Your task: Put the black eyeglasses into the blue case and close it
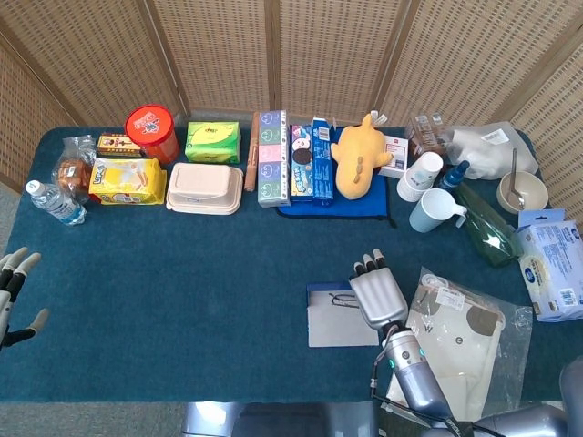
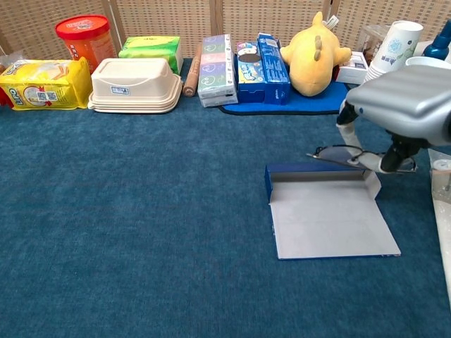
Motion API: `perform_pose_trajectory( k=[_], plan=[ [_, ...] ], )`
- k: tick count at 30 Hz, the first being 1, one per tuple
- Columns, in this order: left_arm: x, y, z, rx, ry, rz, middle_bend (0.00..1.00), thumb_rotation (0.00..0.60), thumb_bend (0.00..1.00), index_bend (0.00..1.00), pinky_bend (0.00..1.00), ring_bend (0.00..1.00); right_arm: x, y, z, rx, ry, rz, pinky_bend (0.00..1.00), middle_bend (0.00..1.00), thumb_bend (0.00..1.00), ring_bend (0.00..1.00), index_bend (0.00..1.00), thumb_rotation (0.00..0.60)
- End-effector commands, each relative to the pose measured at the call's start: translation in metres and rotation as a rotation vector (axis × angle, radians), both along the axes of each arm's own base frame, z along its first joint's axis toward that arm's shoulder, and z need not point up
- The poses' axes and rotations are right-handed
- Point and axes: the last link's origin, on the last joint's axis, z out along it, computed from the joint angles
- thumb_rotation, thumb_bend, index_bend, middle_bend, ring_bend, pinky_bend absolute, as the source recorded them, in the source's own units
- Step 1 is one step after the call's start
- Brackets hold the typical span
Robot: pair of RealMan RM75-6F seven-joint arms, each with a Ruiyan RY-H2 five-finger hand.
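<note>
- The right hand [image 2: 394,113] pinches the glasses [image 2: 345,155] from above, holding them over the far edge of the open case [image 2: 328,218] on the bench [image 2: 141,211].
- The glasses' long axis runs left to right, in line with the case's trough, which lies just below and nearer the robot.
- The left hand [image 1: 14,291], fingers spread and holding nothing, hangs well apart at the bench's left edge.

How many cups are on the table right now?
More than 2: a stack of patterned paper cups at the back right beside the yellow plush toy's blue tray, and a pale mug just in front of it. Others may hide behind clutter.
</note>
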Motion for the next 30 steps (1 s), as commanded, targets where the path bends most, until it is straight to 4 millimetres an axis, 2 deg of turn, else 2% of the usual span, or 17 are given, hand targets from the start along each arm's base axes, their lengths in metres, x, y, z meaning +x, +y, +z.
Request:
perform_pose_trajectory(
  k=[1, 14, 30],
  plan=[
    [-0.001, 0.000, 0.000, -0.001, -0.001, 0.000, 0.00, 0.600, 0.32, 0.00, 0.00, 0.00, 0.001, 0.006, -0.004, 0.008, 0.003, -0.001, 0.18, 0.32, 0.44, 0.20, 0.56, 0.600],
    [-0.004, -0.004, 0.002, 0.000, -0.008, 0.000, 0.00, 0.600, 0.32, 0.00, 0.00, 0.00, 0.008, 0.018, -0.028, 0.041, -0.007, 0.015, 0.17, 0.32, 0.44, 0.20, 0.56, 0.600],
    [-0.009, -0.009, 0.005, 0.003, -0.014, 0.007, 0.00, 0.600, 0.32, 0.00, 0.00, 0.00, 0.015, 0.020, -0.047, 0.055, 0.016, 0.037, 0.17, 0.29, 0.44, 0.18, 0.52, 0.600]
  ],
)
